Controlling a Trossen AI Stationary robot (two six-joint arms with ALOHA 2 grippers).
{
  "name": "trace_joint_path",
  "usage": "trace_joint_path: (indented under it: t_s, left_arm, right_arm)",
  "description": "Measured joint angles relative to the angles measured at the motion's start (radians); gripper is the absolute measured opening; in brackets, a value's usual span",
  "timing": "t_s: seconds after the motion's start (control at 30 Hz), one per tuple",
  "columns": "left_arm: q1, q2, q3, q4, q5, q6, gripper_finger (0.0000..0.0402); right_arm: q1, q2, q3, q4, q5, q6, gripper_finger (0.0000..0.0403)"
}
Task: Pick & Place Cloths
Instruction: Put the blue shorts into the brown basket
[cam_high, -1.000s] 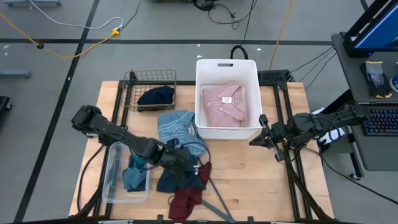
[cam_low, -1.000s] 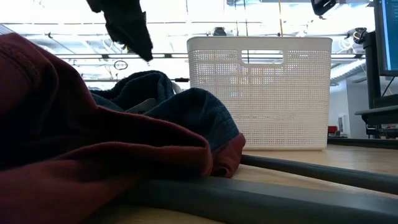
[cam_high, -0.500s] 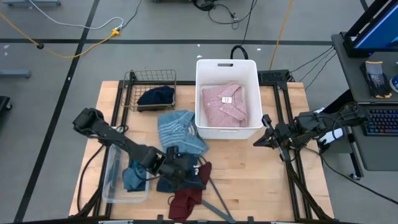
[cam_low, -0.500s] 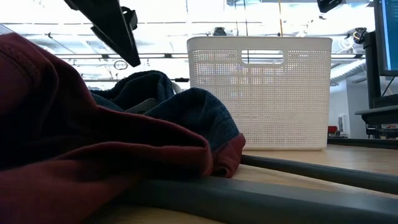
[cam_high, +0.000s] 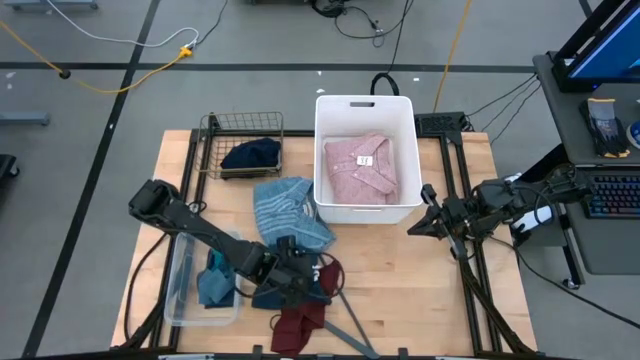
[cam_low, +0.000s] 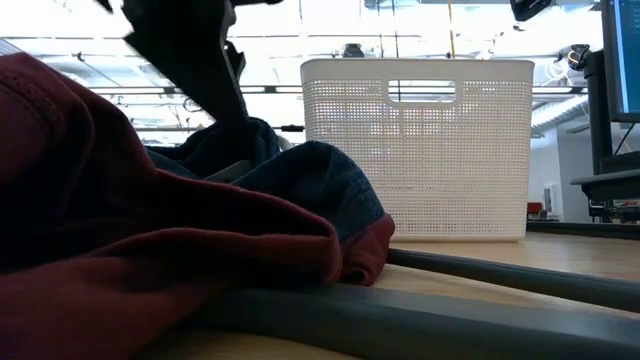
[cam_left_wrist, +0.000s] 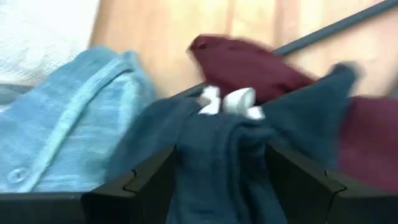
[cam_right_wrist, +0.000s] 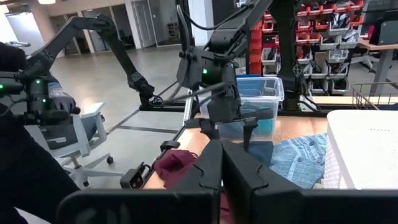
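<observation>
one navy top (cam_left_wrist: 217, 162) between left hand (cam_left_wrist: 217, 180) fingers

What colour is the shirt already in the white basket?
Pink, a collared shirt; the high view shows it best, folded inside the white plastic basket.

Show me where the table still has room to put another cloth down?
Bare wood lies between the white basket and the right gripper, and at the table's near right corner. It's crowded by the left gripper, among the navy top and maroon garment.

Bare desk (cam_high: 400, 290) lies open toward the front right corner; the white basket (cam_high: 365, 205) blocks the back middle, the clear bin (cam_high: 180, 290) the front left.
</observation>
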Motion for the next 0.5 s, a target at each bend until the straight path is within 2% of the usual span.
trace_joint_path:
  t_s: [0.13, 0.33, 0.4, 0.5]
  left_arm:
    - [0.0, 0.024, 0.0, -0.006, -0.093, 0.026, 0.0246]
    - [0.009, 0.058, 0.0, -0.005, -0.106, 0.059, 0.0243]
    - [0.011, 0.069, 0.0, -0.013, -0.105, 0.078, 0.0229]
    - [0.011, 0.08, 0.0, -0.015, -0.087, 0.101, 0.0178]
  right_arm:
    - [0.0, 0.0, 0.0, 0.0, 0.0, 0.0, 0.0]
    - [0.0, 0.0, 0.0, 0.008, -0.002, 0.0, 0.0]
    - [0.0, 0.0, 0.0, 0.008, -0.002, 0.0, 0.0]
    - [0.0, 0.0, 0.0, 0.007, -0.001, 0.004, 0.0]
